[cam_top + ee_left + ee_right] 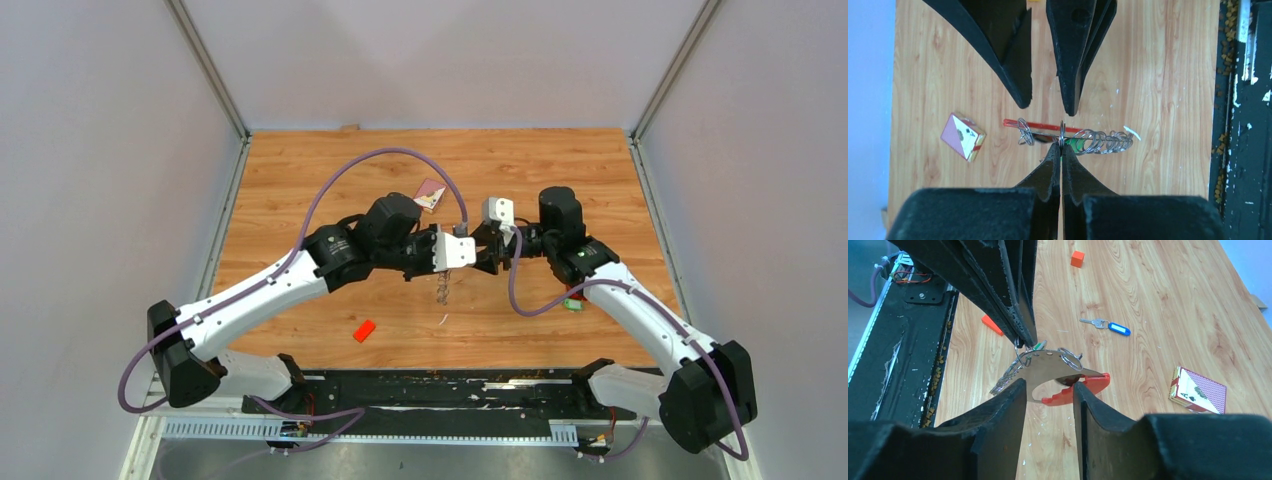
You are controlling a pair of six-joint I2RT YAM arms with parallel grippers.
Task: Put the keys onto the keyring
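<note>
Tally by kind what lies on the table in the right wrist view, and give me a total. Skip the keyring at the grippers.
Orange blocks: 2 (cube, flat block)
Blue-tagged key: 1
Card box: 1
Total: 4
Skipped: the keyring

Wood-grain table (300, 170) with a playing-card pack (430, 194), a flat orange-red block (364, 331), a blue-tagged key (1115, 328), an orange cube (1077, 258)

Robotics lab cell: grey panel walls (100, 150), alu. frame posts (212, 75), wood-laminate bench (300, 170) w/ black mounting rail (440, 385).
</note>
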